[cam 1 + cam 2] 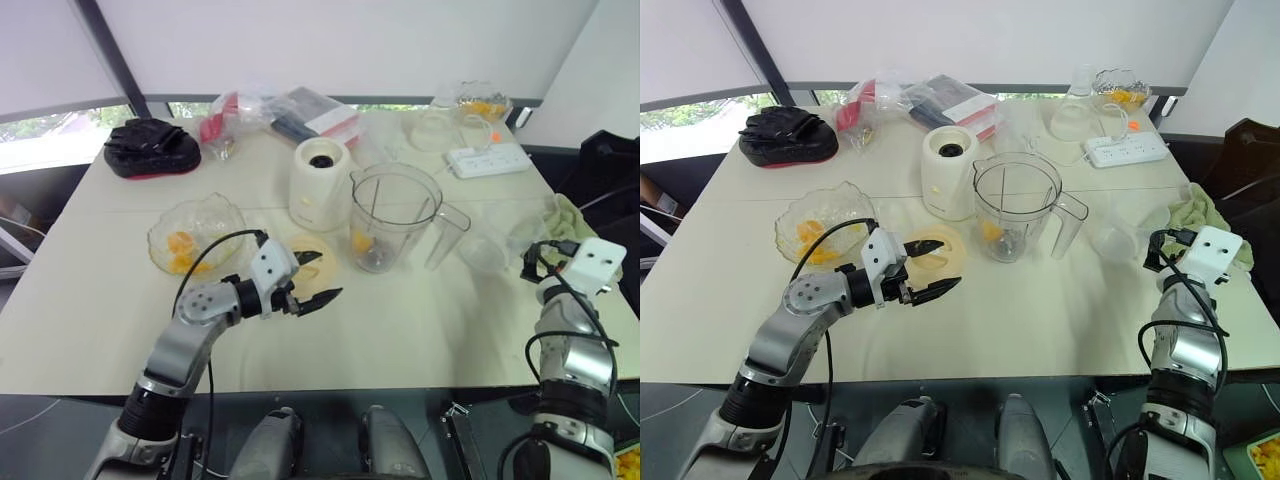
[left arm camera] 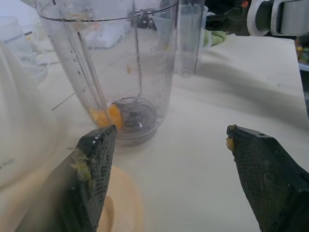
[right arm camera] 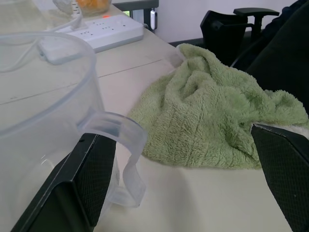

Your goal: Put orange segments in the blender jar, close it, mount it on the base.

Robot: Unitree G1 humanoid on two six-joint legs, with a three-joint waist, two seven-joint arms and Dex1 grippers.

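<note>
The clear blender jar (image 1: 392, 215) stands upright and uncovered mid-table, with one or two orange segments (image 2: 107, 116) by its blade. More orange segments (image 1: 182, 252) lie in a crinkled clear bowl (image 1: 215, 215) to its left. The cream base (image 1: 320, 182) stands just behind and left of the jar. My left gripper (image 1: 318, 280) hovers open and empty over the pale-yellow lid (image 1: 952, 258), pointing at the jar, with fruit pulp on its pads (image 2: 91, 164). My right gripper (image 1: 530, 263) is open and empty at the table's right edge, beside a clear handled cup (image 3: 43, 96).
A green towel (image 3: 212, 116) lies just beyond the right gripper. At the back are a white power strip (image 1: 490, 160), a second bowl of fruit (image 1: 482, 105), plastic bags (image 1: 270, 112) and a black pouch (image 1: 150, 148). Bare table stretches in front of the jar.
</note>
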